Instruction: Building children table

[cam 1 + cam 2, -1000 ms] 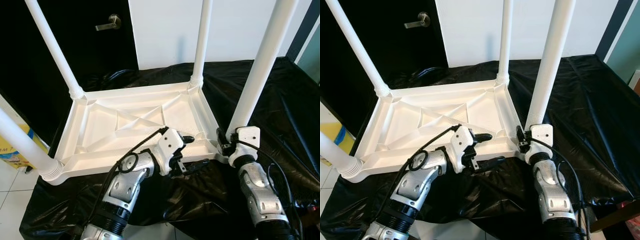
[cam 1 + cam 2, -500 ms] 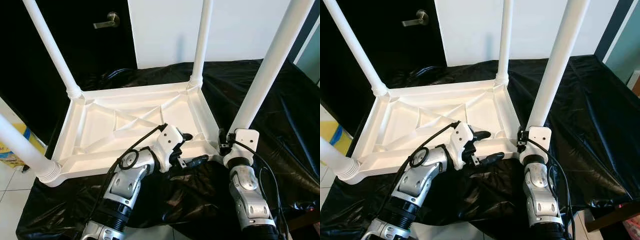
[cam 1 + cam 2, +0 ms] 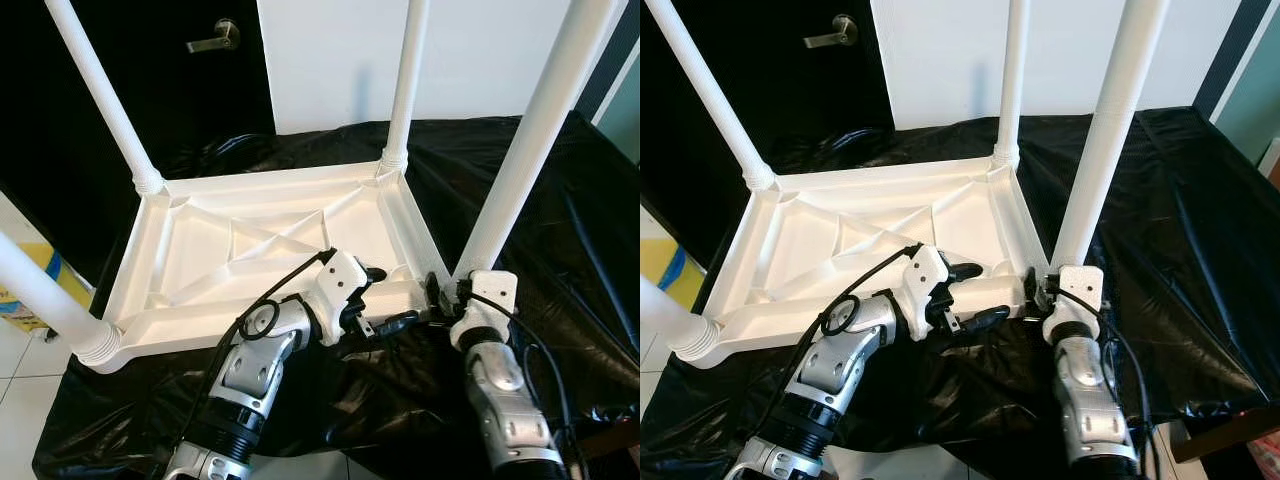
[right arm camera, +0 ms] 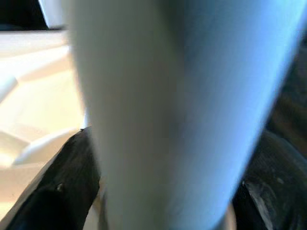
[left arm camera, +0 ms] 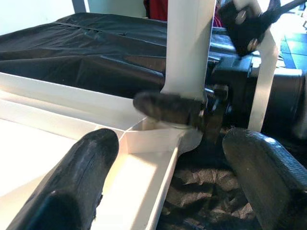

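You have a bench draped in crinkled black plastic sheeting (image 3: 560, 200) running from your 12 o'clock round to 4 o'clock, glossy where daylight catches its folds. At 11 o'clock stands a black door (image 3: 190, 80) with a brushed-metal lever handle (image 3: 214, 39). Just beside it, at 12 o'clock, a plain white wall (image 3: 330, 60) rises behind the bench. At 8 o'clock you see white floor tiles (image 3: 20, 370) and a yellow and blue box (image 3: 30, 300) on them. A pale green wall (image 3: 1255, 110) shows at 2 o'clock.
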`<state>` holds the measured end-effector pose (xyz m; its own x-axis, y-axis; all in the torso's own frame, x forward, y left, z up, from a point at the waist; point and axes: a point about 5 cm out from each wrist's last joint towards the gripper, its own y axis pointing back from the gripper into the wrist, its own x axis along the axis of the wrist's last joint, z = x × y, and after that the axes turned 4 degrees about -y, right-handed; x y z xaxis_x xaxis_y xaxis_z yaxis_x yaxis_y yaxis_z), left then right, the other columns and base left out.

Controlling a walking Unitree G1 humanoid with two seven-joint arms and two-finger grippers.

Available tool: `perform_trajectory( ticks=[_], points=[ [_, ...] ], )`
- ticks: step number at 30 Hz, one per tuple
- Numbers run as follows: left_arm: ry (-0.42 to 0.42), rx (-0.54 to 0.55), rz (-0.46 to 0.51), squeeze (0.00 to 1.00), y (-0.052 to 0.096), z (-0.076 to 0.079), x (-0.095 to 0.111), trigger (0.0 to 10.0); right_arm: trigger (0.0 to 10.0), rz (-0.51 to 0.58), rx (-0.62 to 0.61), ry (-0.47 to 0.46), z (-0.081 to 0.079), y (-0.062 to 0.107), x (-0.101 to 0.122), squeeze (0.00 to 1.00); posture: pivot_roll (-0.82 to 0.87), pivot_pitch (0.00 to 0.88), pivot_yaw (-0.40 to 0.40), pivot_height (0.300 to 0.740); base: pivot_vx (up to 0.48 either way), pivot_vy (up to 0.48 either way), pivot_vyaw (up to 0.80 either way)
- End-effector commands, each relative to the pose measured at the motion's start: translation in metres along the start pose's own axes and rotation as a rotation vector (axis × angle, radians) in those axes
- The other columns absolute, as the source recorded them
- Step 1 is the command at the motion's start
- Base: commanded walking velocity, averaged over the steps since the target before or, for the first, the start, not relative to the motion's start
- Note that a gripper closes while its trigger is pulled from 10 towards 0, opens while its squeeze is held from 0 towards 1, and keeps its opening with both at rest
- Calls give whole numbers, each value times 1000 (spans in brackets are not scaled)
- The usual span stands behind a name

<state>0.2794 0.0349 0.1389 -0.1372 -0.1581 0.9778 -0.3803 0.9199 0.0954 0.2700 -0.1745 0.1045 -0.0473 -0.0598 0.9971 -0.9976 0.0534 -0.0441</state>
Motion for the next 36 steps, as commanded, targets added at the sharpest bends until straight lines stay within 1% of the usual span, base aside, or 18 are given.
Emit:
perform_trajectory(
  ticks=[1,2,3,4,5,7,8,9,12,14,19,20,22,23,28,33,34,36],
  points=[
    [-7,138,-19,0,1,-7,-2,10000,10000,3,28,-12,1,2,0,1000,-168,0,24,740,0,0,0],
    [-9,139,-19,0,1,-7,-2,10000,10000,9,65,-5,4,2,1,1000,-166,0,23,740,0,0,0],
    [-9,139,-19,0,1,-7,-2,10000,10000,9,65,-5,4,2,1,1000,-166,0,23,740,0,0,0],
    [-13,140,-18,0,1,-7,-2,10000,10000,16,98,1,7,2,3,27,-166,0,23,740,0,0,0],
    [-17,140,-18,0,2,-7,-2,10000,10000,19,136,2,8,2,4,0,-163,0,23,740,0,0,0],
    [-17,140,-18,0,2,-7,-2,10000,10000,19,136,2,8,2,4,0,-163,0,23,740,0,0,0],
    [-25,137,-18,0,2,-7,-2,10000,10000,39,268,30,10,-2,12,0,-157,0,23,740,0,0,0],
    [-25,137,-18,0,2,-7,-2,10000,10000,39,268,30,10,-2,12,0,-157,0,23,740,0,0,0],
    [-30,133,-17,0,1,-5,-2,10000,10000,41,394,68,11,-8,18,0,-152,0,20,740,0,0,0],
    [-32,132,-18,0,1,-4,-2,10000,10000,26,456,85,9,-13,19,0,-148,0,18,740,0,0,0],
    [-33,132,-18,0,1,-3,-2,10000,10000,17,486,101,6,-16,17,0,-135,0,12,740,0,0,0],
    [-33,135,-18,0,1,-2,-2,10000,4275,4,501,107,4,-17,15,0,-126,0,7,740,0,0,0],
    [-33,136,-17,0,1,-2,-2,10000,4275,-5,510,112,4,-17,14,0,-126,0,7,740,0,0,0],
    [-32,141,-18,0,2,-2,-2,10000,0,-25,525,112,4,-16,10,0,-117,0,2,740,0,0,0],
    [-33,147,-19,0,3,-3,-2,10000,0,-41,537,120,5,-15,7,0,-111,0,-2,740,0,0,0],
    [-34,177,-21,0,7,-5,-1,10000,0,-93,539,113,12,-13,-3,0,-84,0,-16,740,0,0,0],
    [-46,182,-29,0,9,-7,-1,10000,10000,-95,510,92,11,-15,-4,0,-62,0,-14,740,0,0,0],
    [-50,183,-31,0,10,-7,-1,10000,10000,-94,502,88,11,-15,-4,0,-62,0,-14,740,0,0,0]
  ],
)
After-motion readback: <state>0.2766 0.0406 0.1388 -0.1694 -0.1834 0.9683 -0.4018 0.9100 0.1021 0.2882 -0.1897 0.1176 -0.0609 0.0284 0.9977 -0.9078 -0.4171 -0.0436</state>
